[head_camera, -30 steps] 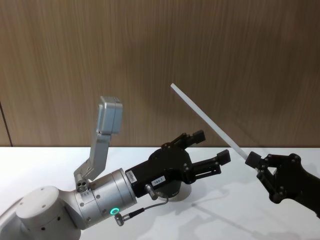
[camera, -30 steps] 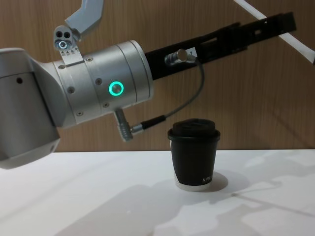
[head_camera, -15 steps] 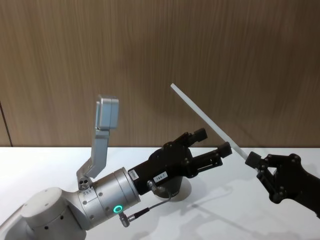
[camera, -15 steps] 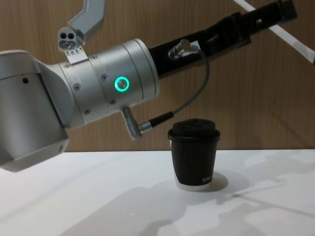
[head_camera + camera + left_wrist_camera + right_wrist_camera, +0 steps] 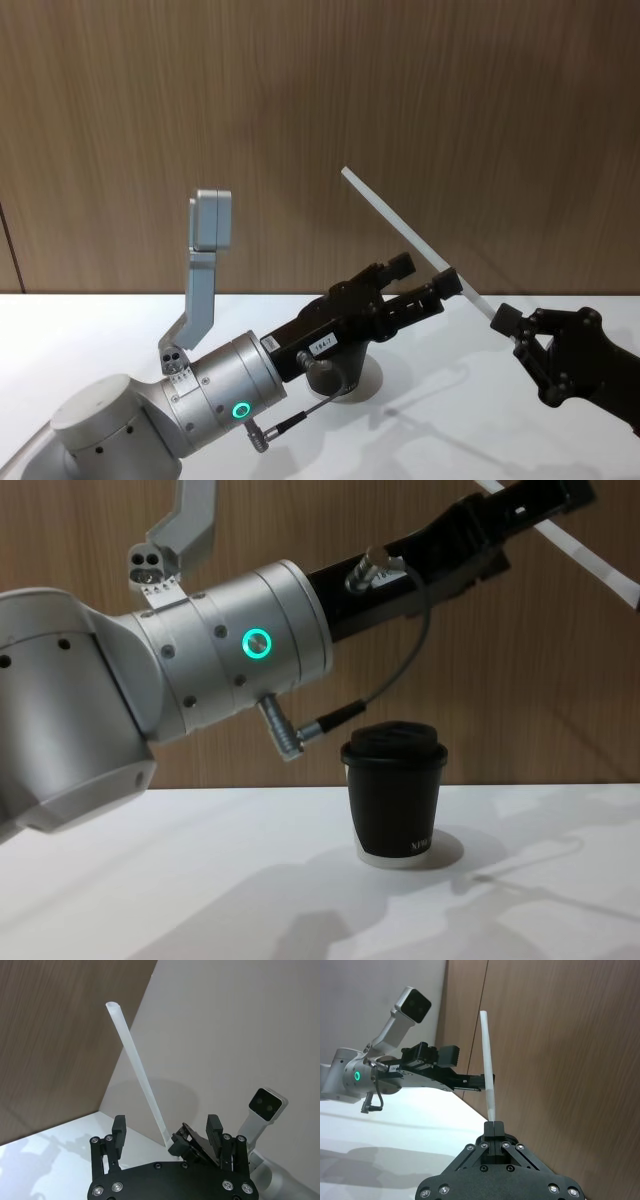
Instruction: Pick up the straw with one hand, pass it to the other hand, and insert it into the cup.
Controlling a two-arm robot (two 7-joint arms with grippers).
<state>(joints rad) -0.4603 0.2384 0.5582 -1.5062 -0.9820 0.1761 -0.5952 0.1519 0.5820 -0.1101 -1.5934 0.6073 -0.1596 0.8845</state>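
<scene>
The silver-wristed black left gripper (image 5: 425, 277) had risen, jaws apart astride the thin white plastic straw (image 5: 400, 224), which slanted toward 10 o'clock, its lower end clamped in the angular black right gripper (image 5: 507, 320).

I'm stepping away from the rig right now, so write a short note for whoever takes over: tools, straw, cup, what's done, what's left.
The right tool is shut on the lower end of the straw, holding it tilted in the air.
The left tool is open, with its fingers either side of the straw a little up from the right tool's grip and not clamping it.
The cup stands upright on the table, lid on, below the left arm.
Done: straw picked up and offered for the pass.
Left: close the left tool, release the right tool, insert the straw into the cup.
</scene>
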